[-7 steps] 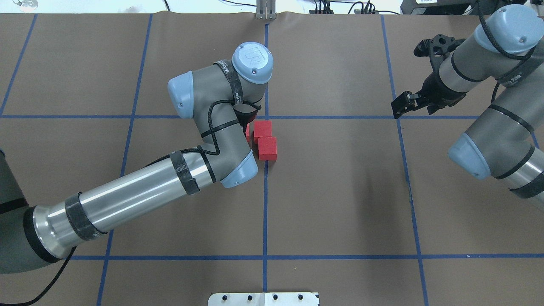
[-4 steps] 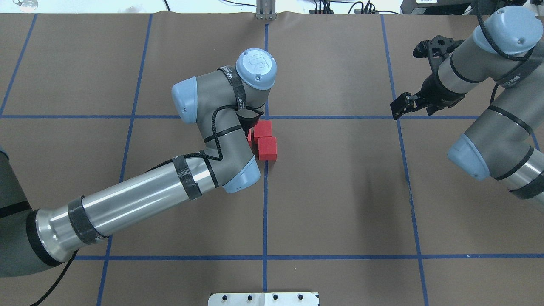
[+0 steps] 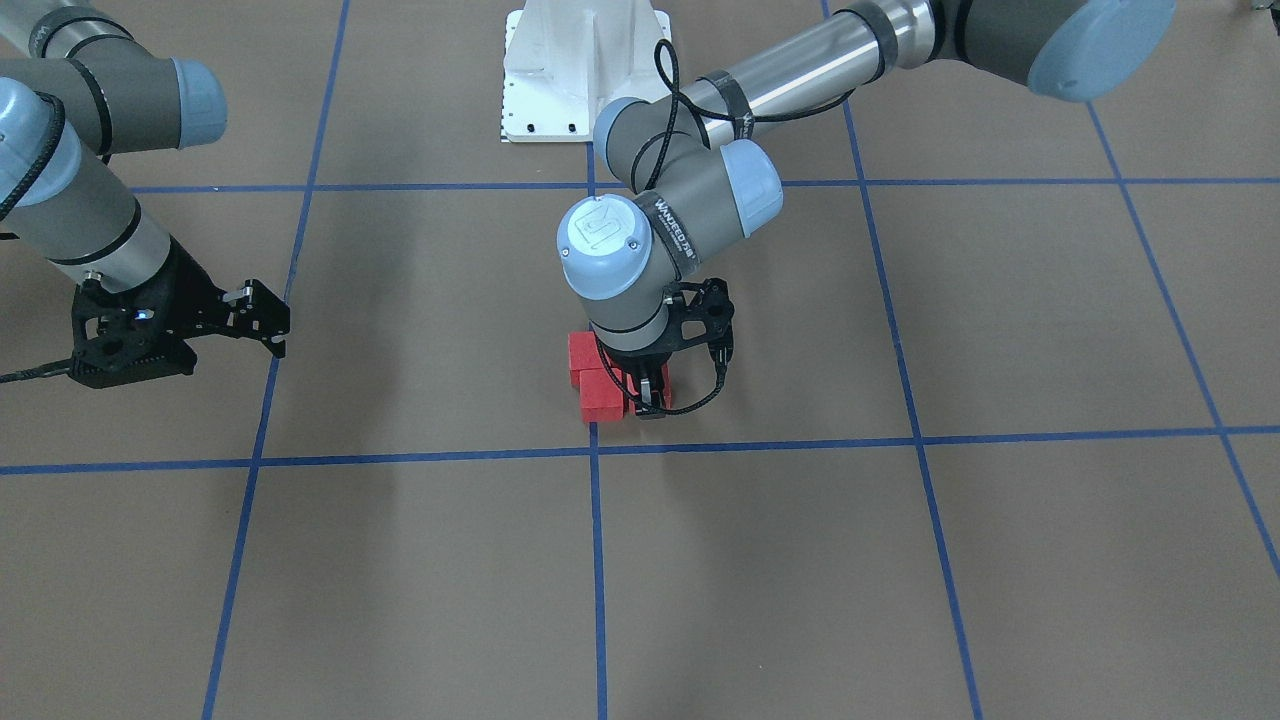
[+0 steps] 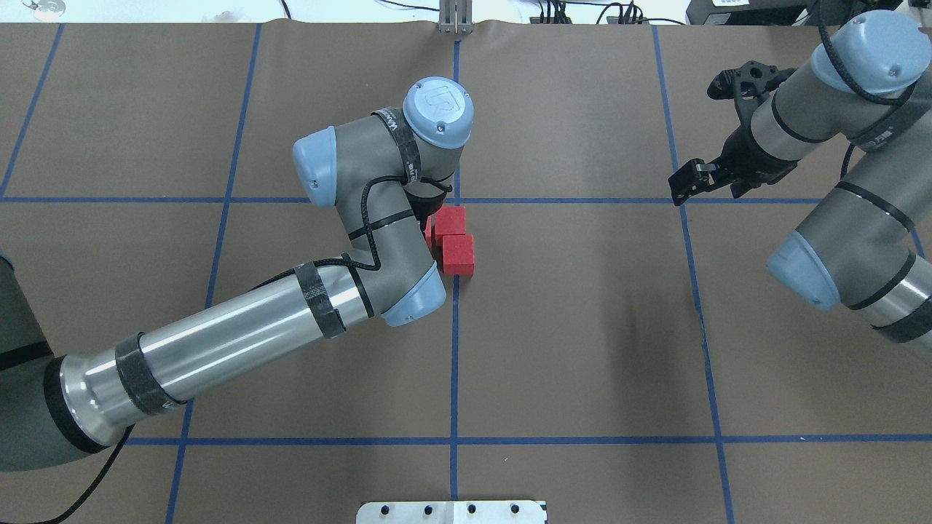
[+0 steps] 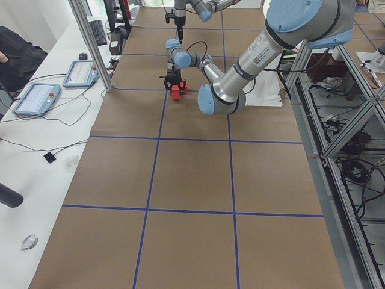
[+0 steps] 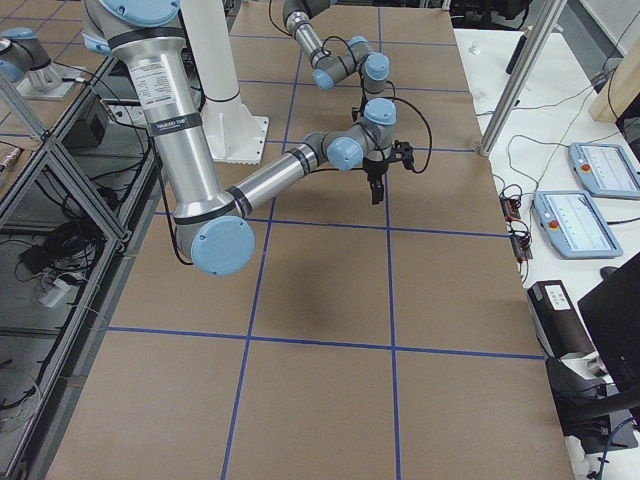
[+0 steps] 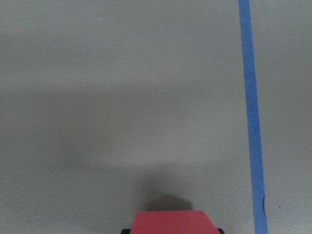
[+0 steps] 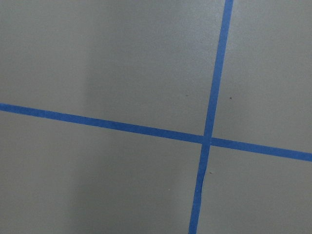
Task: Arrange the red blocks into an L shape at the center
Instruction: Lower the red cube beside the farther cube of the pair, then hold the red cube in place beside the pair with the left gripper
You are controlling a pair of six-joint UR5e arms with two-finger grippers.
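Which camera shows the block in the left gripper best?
Exterior front-facing: the left gripper straddles the red block in plain sight. Overhead, the left arm hides most of it; the left wrist view shows only a slice; side views: too small.

We've got brown paper (image 4: 582, 327) gridded with blue tape (image 4: 453, 364) on the table, plus a white side desk (image 5: 24, 135) holding two pendants (image 5: 37, 98).
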